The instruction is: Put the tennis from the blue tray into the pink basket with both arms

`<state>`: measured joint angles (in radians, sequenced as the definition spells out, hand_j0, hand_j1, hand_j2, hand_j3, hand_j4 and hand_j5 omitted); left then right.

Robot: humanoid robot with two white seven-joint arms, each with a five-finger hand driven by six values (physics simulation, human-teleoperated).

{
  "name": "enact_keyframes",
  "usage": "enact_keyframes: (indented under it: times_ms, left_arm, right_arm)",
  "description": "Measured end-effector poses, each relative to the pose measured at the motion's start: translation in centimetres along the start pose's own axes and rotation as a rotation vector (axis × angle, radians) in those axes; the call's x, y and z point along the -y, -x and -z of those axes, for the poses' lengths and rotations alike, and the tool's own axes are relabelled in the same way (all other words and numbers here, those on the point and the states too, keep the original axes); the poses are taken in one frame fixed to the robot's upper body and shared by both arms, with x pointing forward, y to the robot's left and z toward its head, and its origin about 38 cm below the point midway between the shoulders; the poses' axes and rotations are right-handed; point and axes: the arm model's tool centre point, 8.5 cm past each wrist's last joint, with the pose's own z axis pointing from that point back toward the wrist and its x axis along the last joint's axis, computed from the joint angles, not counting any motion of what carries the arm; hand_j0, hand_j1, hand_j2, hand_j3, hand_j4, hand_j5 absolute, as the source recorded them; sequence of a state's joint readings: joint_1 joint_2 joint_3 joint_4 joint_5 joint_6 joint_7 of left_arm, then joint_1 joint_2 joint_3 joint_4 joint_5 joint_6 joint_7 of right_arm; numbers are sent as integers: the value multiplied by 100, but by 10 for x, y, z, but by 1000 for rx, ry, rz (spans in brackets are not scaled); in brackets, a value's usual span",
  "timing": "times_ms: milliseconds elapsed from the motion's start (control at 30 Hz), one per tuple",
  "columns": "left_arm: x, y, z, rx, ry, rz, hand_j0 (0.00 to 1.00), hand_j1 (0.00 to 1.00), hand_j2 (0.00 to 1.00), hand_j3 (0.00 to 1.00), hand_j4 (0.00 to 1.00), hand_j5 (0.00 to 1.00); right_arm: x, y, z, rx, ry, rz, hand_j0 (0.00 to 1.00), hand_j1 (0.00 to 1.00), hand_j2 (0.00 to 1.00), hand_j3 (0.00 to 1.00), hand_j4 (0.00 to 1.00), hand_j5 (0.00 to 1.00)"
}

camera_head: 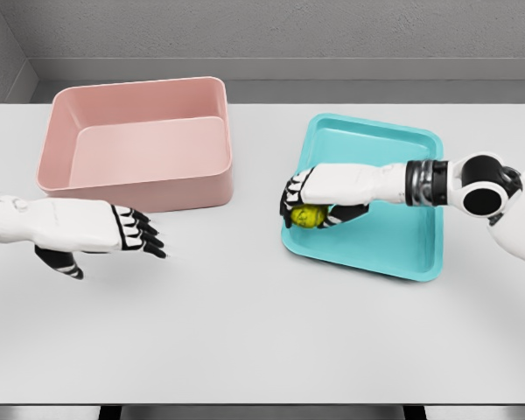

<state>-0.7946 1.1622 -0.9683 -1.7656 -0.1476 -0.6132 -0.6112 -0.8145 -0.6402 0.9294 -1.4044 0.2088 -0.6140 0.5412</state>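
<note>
A yellow-green tennis ball (307, 216) lies at the near left corner of the blue tray (402, 149). My right hand (308, 203) reaches across the tray from the right, its fingers curled over and around the ball. The pink basket (140, 144) stands at the back left of the table with nothing visible inside. My left hand (140, 233) hovers in front of the basket's near wall, fingers extended and holding nothing.
The white table (262, 332) stretches wide in front of both hands. A grey wall runs behind the basket and tray. The tray sits tilted, its left edge about 60 pixels right of the basket.
</note>
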Motion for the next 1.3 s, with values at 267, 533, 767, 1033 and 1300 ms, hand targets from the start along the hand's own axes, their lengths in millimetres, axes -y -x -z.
enact_keyframes:
  times_ms: [267,533,767,1033,1300]
  left_arm:
    - [-4,5,-16,-43,-6,6,100,100,100,100,100,100]
    - [-3,-3,5,27,-47,-28,100,100,100,100,100,100]
    - [1,-6,10,52,-67,-61,100,100,100,100,100,100]
    - [-3,-3,3,35,-77,-55,100,100,100,100,100,100]
    - [-7,0,0,22,-88,-49,100,100,100,100,100,100]
  right_arm:
    - [-2,-34,43,131,-18,-20,51,51,51,51,51,51]
    - [-3,-53,81,185,-24,7,51,51,51,51,51,51]
    - [-12,-47,105,168,-43,64,51,51,51,51,51,51]
    - [-22,-43,120,160,-75,92,51,51,51,51,51,51]
    - [-22,-43,127,154,-86,98,98,98,98,98,98,98]
